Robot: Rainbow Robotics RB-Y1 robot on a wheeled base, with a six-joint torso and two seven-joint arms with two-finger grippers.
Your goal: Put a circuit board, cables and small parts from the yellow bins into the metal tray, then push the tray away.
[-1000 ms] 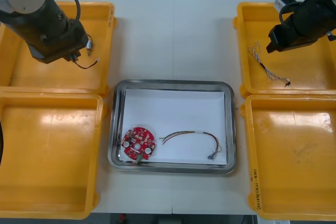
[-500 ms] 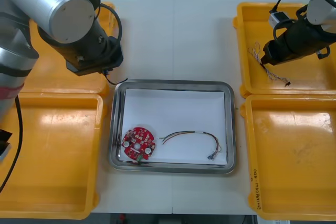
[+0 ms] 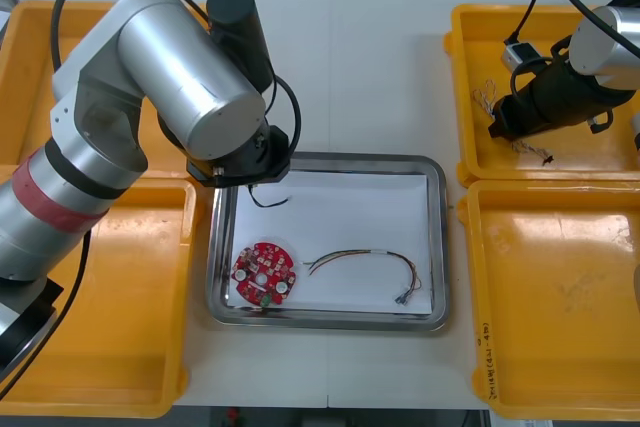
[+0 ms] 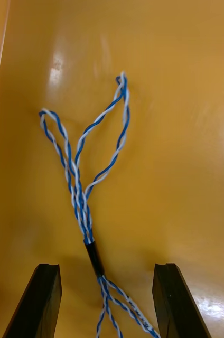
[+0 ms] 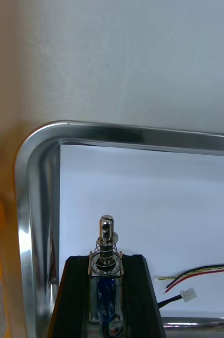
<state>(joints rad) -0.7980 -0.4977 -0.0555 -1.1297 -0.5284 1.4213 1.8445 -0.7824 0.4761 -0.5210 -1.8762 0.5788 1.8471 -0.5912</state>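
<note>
White lining covers the floor of the metal tray (image 3: 440,247). On it a round red circuit board (image 3: 264,272) lies at the near left, with a red and yellow cable (image 3: 365,259) beside it. Over the tray's far left corner the left gripper (image 5: 105,261) is clamped on a small metal part (image 5: 106,243), whose black lead (image 3: 265,197) dangles below. It is best lowered onto bare lining, clear of the rim, before release. Farther off, in the far right yellow bin (image 3: 480,22), the right gripper (image 4: 106,266) stands with fingers apart astride the twisted blue and white cable (image 4: 80,174). Its black sleeve looks the surest place to grip.

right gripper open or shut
Open: the fingers of the right gripper stand apart around the blue and white cable in a yellow bin. The left gripper holds a small metal part over the tray.
</note>
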